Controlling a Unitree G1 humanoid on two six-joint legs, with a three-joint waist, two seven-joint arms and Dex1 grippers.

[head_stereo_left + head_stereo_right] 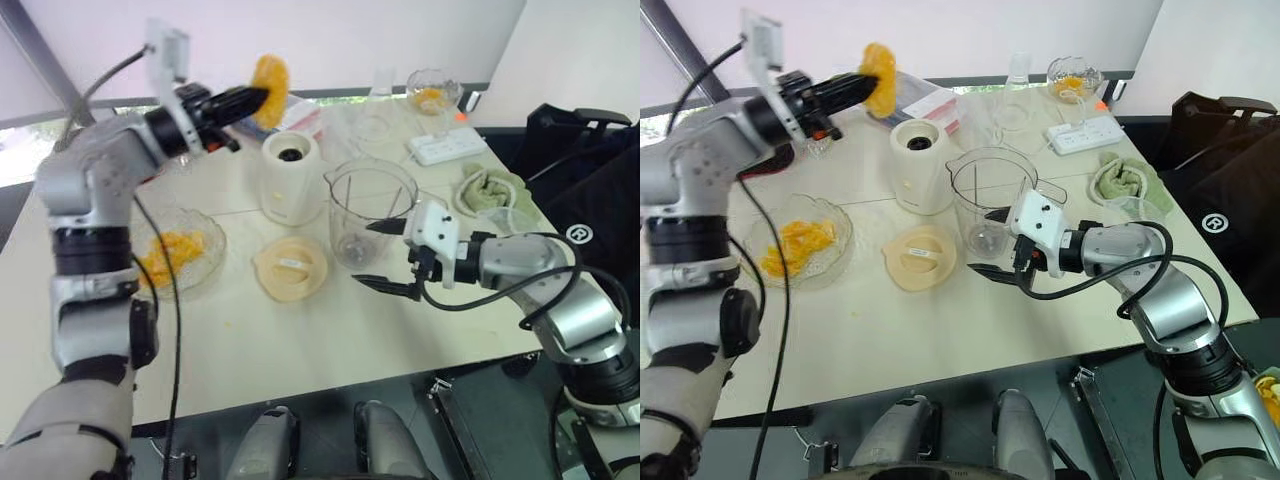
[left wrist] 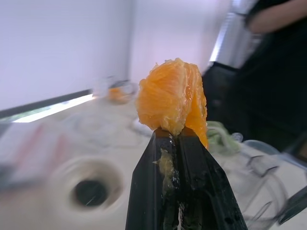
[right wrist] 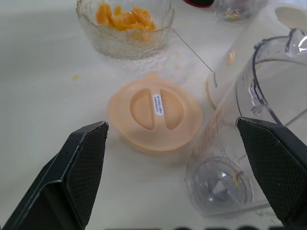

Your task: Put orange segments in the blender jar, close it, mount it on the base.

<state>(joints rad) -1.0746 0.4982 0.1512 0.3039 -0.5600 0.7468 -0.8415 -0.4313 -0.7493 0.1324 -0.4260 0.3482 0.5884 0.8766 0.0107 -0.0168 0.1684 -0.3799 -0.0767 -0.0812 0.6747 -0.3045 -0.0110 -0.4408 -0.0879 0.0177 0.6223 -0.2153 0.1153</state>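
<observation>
My left gripper (image 1: 258, 97) is raised above the cream blender base (image 1: 290, 176), shut on an orange segment (image 2: 173, 101) that sticks out past its fingertips. The clear blender jar (image 1: 370, 212) stands upright and uncapped at the table's middle, just right of the base. Its peach lid (image 1: 290, 266) lies flat on the table in front of the base. A glass bowl (image 1: 205, 262) of orange segments (image 1: 170, 252) sits at the left. My right gripper (image 1: 384, 256) is open, low beside the jar's near right side, fingers wide apart with nothing between them.
A white power strip (image 1: 447, 148) and a green cloth in a dish (image 1: 490, 190) lie at the right. A small glass bowl with orange pieces (image 1: 432, 93) stands at the far edge. A pink-and-white packet (image 1: 930, 105) lies behind the base.
</observation>
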